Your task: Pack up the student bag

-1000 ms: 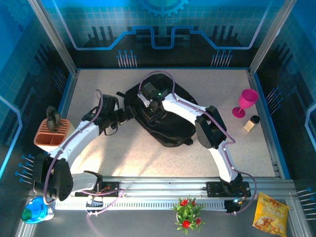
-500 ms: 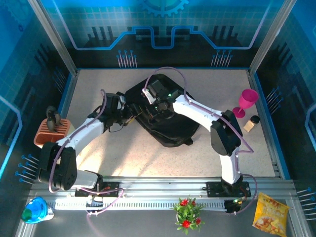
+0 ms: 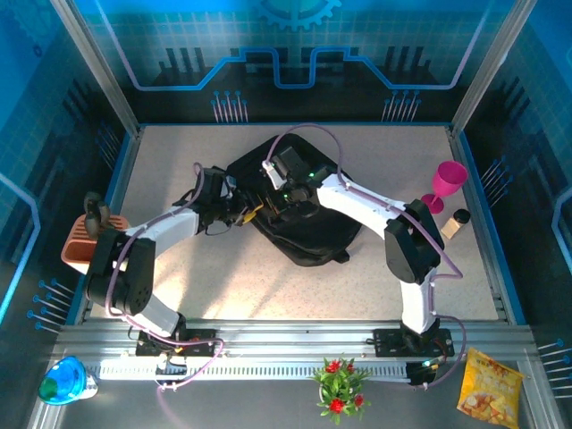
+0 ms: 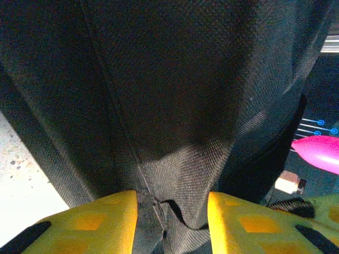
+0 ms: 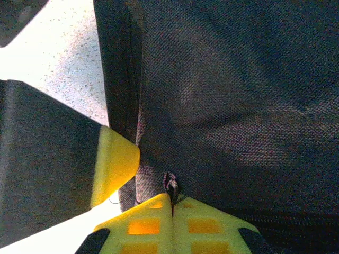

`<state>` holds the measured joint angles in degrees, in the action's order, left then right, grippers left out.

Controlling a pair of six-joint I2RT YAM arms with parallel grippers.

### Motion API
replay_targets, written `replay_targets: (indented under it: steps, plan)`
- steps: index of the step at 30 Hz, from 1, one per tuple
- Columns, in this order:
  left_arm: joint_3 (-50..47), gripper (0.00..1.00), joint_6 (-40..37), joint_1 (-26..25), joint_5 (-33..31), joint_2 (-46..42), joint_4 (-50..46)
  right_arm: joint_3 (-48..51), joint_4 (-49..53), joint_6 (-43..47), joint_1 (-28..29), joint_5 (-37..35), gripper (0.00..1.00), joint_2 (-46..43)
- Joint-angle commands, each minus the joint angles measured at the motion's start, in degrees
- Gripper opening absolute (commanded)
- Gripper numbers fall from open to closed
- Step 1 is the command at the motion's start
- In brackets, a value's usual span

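My two arms meet over the bag (image 3: 308, 234), which lies on the speckled table (image 3: 384, 161), a little back of centre, its black bulk running from far left toward near right.

My right pincer (image 5: 172, 203) is pressed together, yellow fingertips flush, nipping a small dark tab (image 5: 170, 184) at the bag's edge beside a line of zip teeth.

My left pincer (image 4: 172, 209) comes in from the left at the same edge. Its yellow fingers (image 4: 100, 222) stand apart with a seamed fold of the black weave between them, and I cannot tell whether they grip that fold or merely straddle it. From my right wrist, one of those left fingers shows just beside my closed tips, near but not touching them.

To the right of the bag, well apart from it, stand a pink goblet (image 3: 444, 186) and, a little nearer to me, a small jar (image 3: 456, 223) with a dark cap. At the table's left edge sits an orange holder (image 3: 89, 243) with a dark object upright in it.

On the metal ledge in front of my bases are a potted plant (image 3: 337, 386) with red flowers, a yellow snack packet (image 3: 489, 386) at the right end and a blue object (image 3: 63, 382) at the left end.
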<state>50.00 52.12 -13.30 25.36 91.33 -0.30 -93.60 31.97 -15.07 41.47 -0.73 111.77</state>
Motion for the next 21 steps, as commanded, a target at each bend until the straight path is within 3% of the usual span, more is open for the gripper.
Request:
replay_targets:
  steps: [1,8,13,17,21]
  plan:
    - [2.18,0.38,0.82,-0.65,2.13,1.25,2.81,0.82,-0.68,-0.78,-0.72,2.09,0.00,-2.45]
    - [3.91,0.35,0.53,-1.81,2.80,3.09,3.22,1.14,-0.58,-1.00,-0.96,2.84,0.00,-2.13]
    - [5.12,0.21,-0.80,-1.99,2.38,4.65,0.98,1.88,-1.02,-1.75,-1.56,1.85,0.00,-2.37]
    - [6.96,0.00,-6.63,-1.82,-3.75,3.94,-7.69,3.63,-1.27,-1.98,-2.57,-5.36,0.00,-3.27]
    - [5.76,0.00,-8.51,-1.30,-5.16,2.56,-9.61,4.31,-0.27,-2.86,-5.46,-16.27,0.00,-2.81]
